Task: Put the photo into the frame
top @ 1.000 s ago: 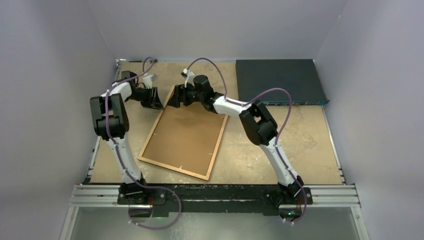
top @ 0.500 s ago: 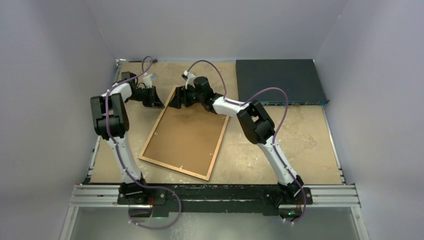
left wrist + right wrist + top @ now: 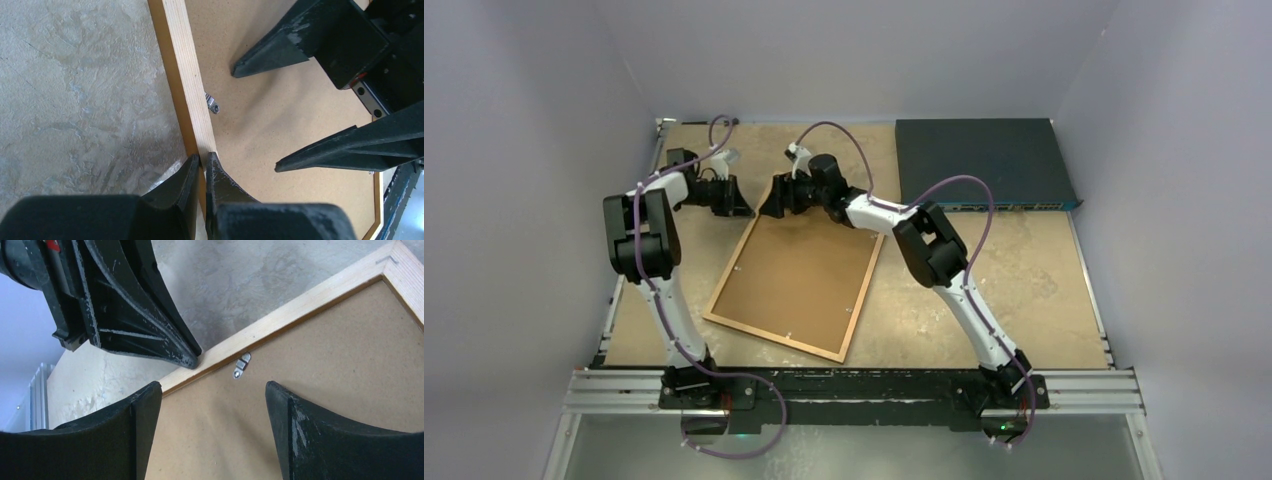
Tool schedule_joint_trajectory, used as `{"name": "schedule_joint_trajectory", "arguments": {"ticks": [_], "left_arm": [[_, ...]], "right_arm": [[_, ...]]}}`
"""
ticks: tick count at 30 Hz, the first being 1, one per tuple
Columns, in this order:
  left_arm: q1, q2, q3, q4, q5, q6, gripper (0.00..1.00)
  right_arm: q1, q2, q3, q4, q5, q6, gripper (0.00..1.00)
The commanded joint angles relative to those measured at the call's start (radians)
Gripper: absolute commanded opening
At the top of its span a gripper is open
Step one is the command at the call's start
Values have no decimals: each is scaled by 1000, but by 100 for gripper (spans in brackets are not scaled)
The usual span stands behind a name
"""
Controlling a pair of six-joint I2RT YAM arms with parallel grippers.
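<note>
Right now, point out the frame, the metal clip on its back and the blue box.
frame (image 3: 186, 75): left wrist view, on the pale wooden rail.
metal clip (image 3: 242, 365): right wrist view, on the middle of the clip.
blue box (image 3: 979, 160): top external view, on the middle of its top face.

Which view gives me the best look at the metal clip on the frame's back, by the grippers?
Right wrist: the clip sits sharp and unobstructed between the fingers of the open right gripper, beside the frame rail. Left wrist shows the clip smaller. Top external cannot resolve it.
</note>
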Motion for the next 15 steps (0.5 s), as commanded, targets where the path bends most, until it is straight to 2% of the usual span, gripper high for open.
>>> {"name": "schedule_joint_trajectory", "arguments": {"ticks": [1,15], "left_arm": [[-34,40,-76,-119,-63,55,0],[-36,34,-125,-127,-42,76,0]], "right_arm": [[-1,48,85,7,-12,-10,79],[5,67,72,74,-65,20,77]]}}
